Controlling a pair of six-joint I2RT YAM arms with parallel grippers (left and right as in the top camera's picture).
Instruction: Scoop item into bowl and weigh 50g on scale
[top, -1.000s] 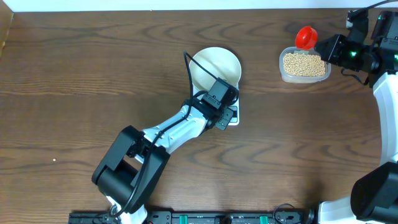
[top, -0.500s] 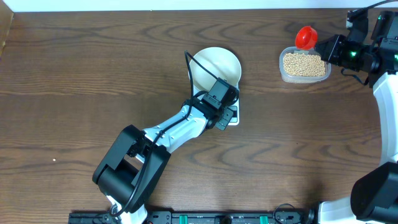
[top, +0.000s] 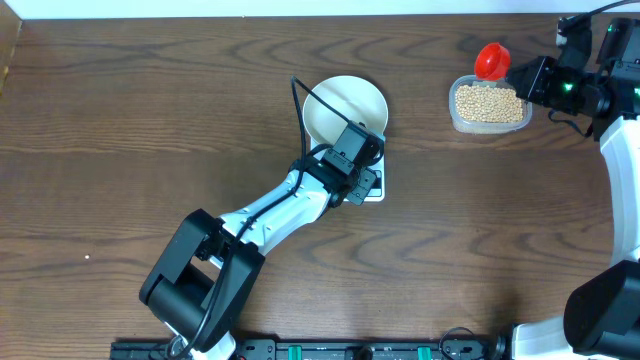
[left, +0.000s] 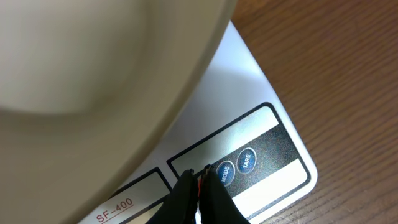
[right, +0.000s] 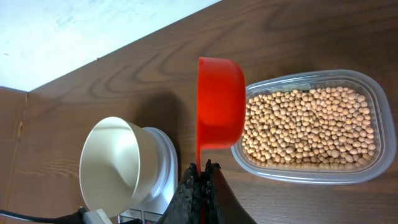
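The white bowl (top: 345, 105) sits on the white scale (top: 376, 190) at mid-table and looks empty. My left gripper (top: 362, 170) is shut, its tips (left: 200, 179) just above the scale's button panel (left: 261, 140) just left of the blue MODE button (left: 224, 172); a bit of red shows between the fingers. The bowl (left: 93, 62) fills the upper left of the left wrist view. My right gripper (right: 202, 169) is shut on the handle of a red scoop (right: 221, 102), held over the left end of a clear tub of tan beans (right: 311, 124). The scoop (top: 491, 60) and the beans (top: 489, 103) also show in the overhead view.
The clear tub (top: 455, 117) stands at the back right, near the table's far edge. The left arm (top: 270, 215) stretches diagonally from the front toward the scale. A black cable (top: 310, 105) arches over the bowl's left side.
The left arm's lower links have shifted slightly left; its gripper has risen just off the scale's buttons. The right arm and scoop have not moved.
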